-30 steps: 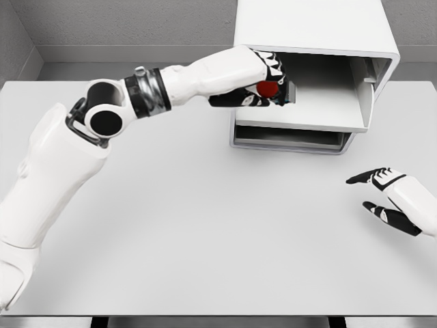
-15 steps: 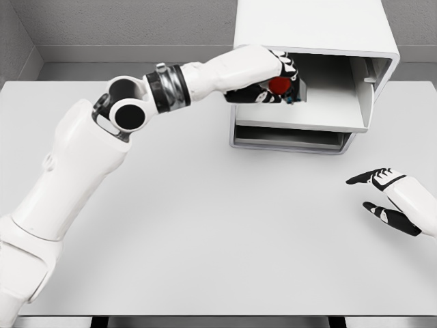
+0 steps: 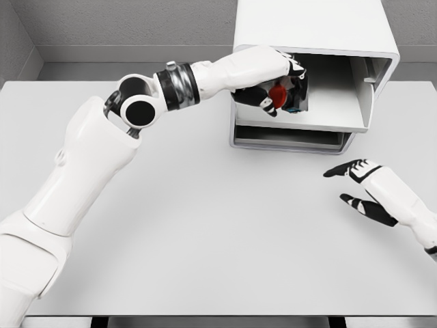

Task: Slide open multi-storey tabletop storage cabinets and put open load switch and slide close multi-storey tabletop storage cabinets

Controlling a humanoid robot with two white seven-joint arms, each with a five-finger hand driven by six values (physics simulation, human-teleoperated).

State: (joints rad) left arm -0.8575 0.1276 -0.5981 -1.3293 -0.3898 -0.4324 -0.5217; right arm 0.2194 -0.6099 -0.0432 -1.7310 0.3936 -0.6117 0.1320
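The load switch, a dark block with a red knob, now sits deeper over the pulled-out upper drawer in the upper right of the frame than 1 second ago. The left hand remains closed around the load switch, fingers curled over it. Placement appears imminent; release is not yet done. The storage cabinet stands on the counter. The right hand, fingers spread and empty, has shifted left at lower right, likely preparing to push the drawer shut.

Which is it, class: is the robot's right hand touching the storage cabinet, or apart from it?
Apart. The head view shows bare table between the right hand, fingers spread and empty, and the storage cabinet.
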